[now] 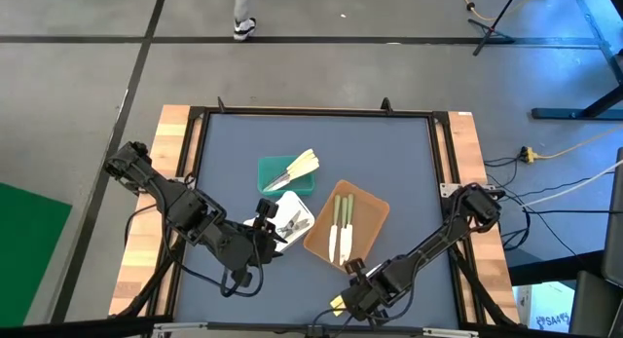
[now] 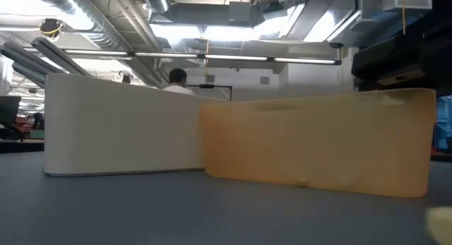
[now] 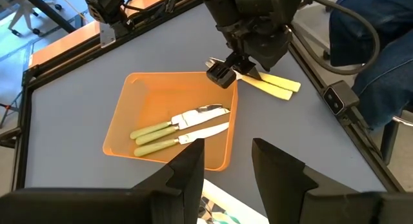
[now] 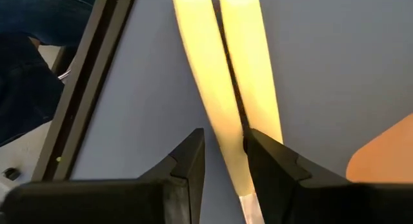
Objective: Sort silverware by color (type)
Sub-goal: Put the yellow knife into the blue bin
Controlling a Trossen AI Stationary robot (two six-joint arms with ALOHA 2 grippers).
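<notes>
pale cutlery at right gripper: two pale cream-yellow plastic utensils [image 4: 226, 88] lie side by side on the table, one handle running in between the right gripper's fingers [image 4: 187, 166]; in the left wrist view the same pair [image 3: 274, 85] sticks out from under that gripper, just beside the brown tray's corner
olive cutlery: three olive-green-handled white-tipped plastic knives [image 1: 340, 229] lie side by side in the brown rectangular plastic tray [image 1: 375, 213], mid table, near the right gripper but apart from it
cream cutlery in green tray: a fan of pale cream-yellow pieces [image 1: 297, 169] lies across the small green square tray [image 1: 269, 169], well apart from both grippers
translucent cutlery: whitish-blue translucent pieces [image 1: 289, 221] lie in the white tray [image 1: 302, 213], well below the left gripper's tip
surface: dark blue-grey mat [image 1: 399, 148] in a black frame, on a wooden table top [image 1: 175, 133]; low view shows the white tray wall [image 2: 120, 125] and the brown tray wall [image 2: 318, 142] touching at one end
room: grey floor with dark lines, a person's shoe [image 1: 244, 27] at the far edge, cables at the right; a person's head [image 2: 177, 78] behind the white tray in the low view
right gripper [image 1: 353, 295]: near table edge, jaws narrow, part open around one handle of the pale yellow pair
left gripper [image 1: 265, 229]: high above the white tray's near side, fingers [image 3: 190, 169] parted a little with nothing seen between them; points towards the brown tray
</notes>
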